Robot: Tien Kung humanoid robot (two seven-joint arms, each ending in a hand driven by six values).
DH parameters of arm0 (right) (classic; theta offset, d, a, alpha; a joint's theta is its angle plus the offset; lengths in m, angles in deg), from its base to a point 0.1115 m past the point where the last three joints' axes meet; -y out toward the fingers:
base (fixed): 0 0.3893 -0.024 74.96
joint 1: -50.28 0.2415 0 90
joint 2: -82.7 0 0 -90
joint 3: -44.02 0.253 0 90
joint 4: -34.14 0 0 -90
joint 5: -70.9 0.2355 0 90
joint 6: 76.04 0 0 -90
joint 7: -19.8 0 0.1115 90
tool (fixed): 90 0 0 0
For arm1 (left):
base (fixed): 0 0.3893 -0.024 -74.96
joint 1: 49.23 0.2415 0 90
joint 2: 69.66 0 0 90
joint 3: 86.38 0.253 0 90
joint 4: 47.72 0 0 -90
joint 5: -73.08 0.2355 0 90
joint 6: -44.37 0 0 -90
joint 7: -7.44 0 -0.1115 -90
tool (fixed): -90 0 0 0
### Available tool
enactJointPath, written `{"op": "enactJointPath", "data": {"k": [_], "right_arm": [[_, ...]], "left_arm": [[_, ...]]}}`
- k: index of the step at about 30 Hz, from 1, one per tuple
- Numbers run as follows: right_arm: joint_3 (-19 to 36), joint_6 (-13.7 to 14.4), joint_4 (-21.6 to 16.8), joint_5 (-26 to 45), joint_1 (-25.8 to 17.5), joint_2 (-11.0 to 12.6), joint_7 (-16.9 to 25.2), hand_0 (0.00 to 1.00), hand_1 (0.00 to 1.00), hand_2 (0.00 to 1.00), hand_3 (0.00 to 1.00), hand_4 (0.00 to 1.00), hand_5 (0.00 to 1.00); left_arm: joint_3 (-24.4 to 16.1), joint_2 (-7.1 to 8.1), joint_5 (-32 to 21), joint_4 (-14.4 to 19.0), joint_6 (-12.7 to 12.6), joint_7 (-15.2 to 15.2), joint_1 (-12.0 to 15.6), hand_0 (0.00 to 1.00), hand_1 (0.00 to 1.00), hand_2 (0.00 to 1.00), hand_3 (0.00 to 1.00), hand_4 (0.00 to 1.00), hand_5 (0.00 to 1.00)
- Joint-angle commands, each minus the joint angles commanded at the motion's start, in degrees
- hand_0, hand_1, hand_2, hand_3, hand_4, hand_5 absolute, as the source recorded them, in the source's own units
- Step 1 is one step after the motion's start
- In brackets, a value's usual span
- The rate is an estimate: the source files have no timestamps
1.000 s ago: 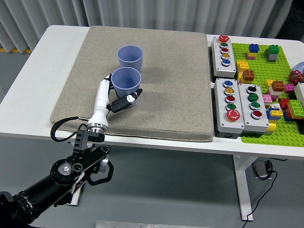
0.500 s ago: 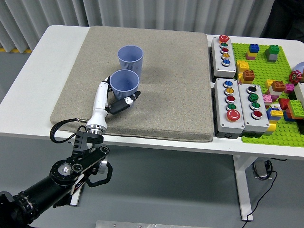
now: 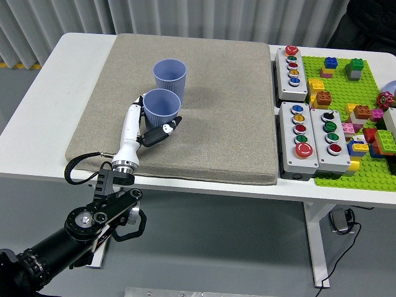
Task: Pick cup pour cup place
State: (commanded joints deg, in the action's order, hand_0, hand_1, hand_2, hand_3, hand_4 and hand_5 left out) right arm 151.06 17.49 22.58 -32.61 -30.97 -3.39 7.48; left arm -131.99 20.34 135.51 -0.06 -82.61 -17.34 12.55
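Two blue-purple cups stand upright on the grey mat point(image 3: 216, 99). The far cup point(image 3: 170, 75) stands free. The near cup point(image 3: 161, 108) is just in front of it, in my left hand point(image 3: 151, 127). The hand is white with black fingertips; its fingers curl around the cup's lower wall from the left and front. The cup's base is hidden by the fingers, so I cannot tell if it rests on the mat. My left arm comes in from the lower left. My right arm is not in view.
Three grey button boxes point(image 3: 292, 64) point(image 3: 299, 138) point(image 3: 330, 140) lie right of the mat. A green baseplate point(image 3: 365, 93) with several loose coloured bricks is at the far right. A black cable point(image 3: 80, 161) loops over the table's near edge.
My left hand and the near cup have hardly moved. The far cup has not moved.
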Motion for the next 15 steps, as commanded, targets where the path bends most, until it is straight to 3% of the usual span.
{"op": "enactJointPath", "data": {"k": [11, 12, 15], "right_arm": [[0.25, -0.11, -0.02, -0.50, -0.43, -0.05, -0.02, 0.700, 0.706, 0.670, 0.635, 0.060, 0.311], [0.25, -0.11, -0.02, -0.51, -0.45, -0.05, -0.02, 0.700, 0.706, 0.669, 0.636, 0.059, 0.308], [0.27, -0.11, -0.03, -0.54, -0.46, -0.06, -0.05, 0.700, 0.706, 0.669, 0.636, 0.059, 0.308]], "left_arm": [[-0.38, 0.00, 0.59, 0.23, 0.00, 0.10, 0.73, 0.619, 0.656, 0.819, 0.823, 0.914, 0.327], [-0.47, 0.00, 0.82, 0.31, 0.00, 0.04, 0.80, 0.656, 0.697, 0.854, 0.876, 0.955, 0.381], [-0.84, 0.05, 2.13, 0.63, 0.71, 0.16, 0.92, 0.656, 0.697, 0.854, 0.876, 0.955, 0.381]]}}
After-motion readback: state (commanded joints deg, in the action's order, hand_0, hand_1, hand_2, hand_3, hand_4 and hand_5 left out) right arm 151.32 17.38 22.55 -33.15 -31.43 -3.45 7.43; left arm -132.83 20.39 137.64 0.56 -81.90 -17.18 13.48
